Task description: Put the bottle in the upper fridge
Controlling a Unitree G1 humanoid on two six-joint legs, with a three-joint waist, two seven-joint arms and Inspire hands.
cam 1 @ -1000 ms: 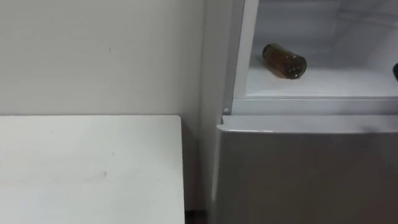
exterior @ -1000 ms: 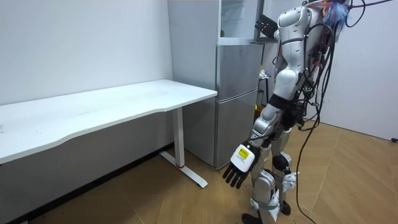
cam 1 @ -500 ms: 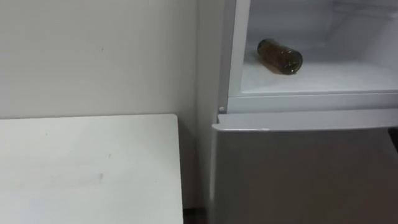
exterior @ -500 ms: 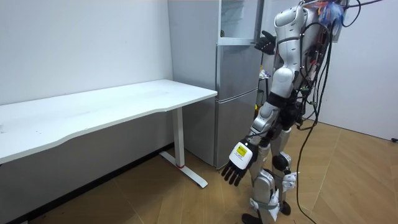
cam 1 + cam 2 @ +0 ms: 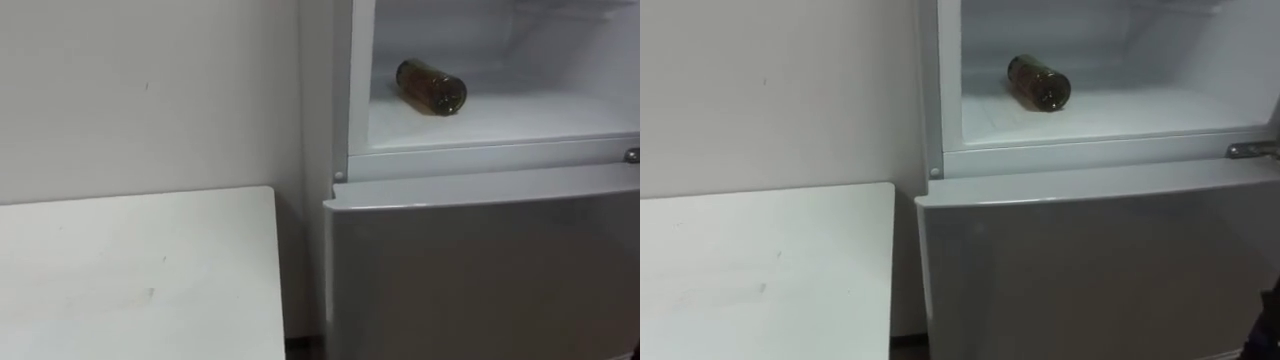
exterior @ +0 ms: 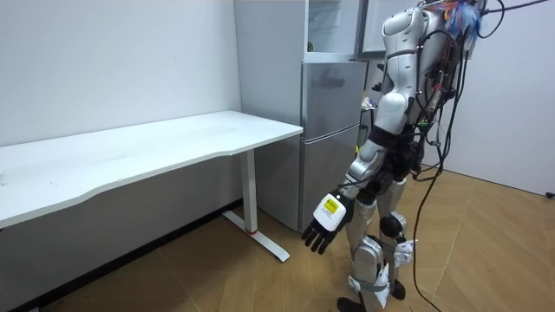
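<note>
Fingers (image 6: 314, 240) of left hand (image 6: 327, 215) loose, bottle (image 5: 431, 86) sideways in upper fridge (image 5: 520, 116)

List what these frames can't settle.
- Label on the bottle: too small, both eye views.
- Top of the upper fridge: cut off by both eye views' top edge.
- dark shape, right eye view's lower right corner: cut off by the edge, unidentifiable.
- Fridge contents, room view: too small.
</note>
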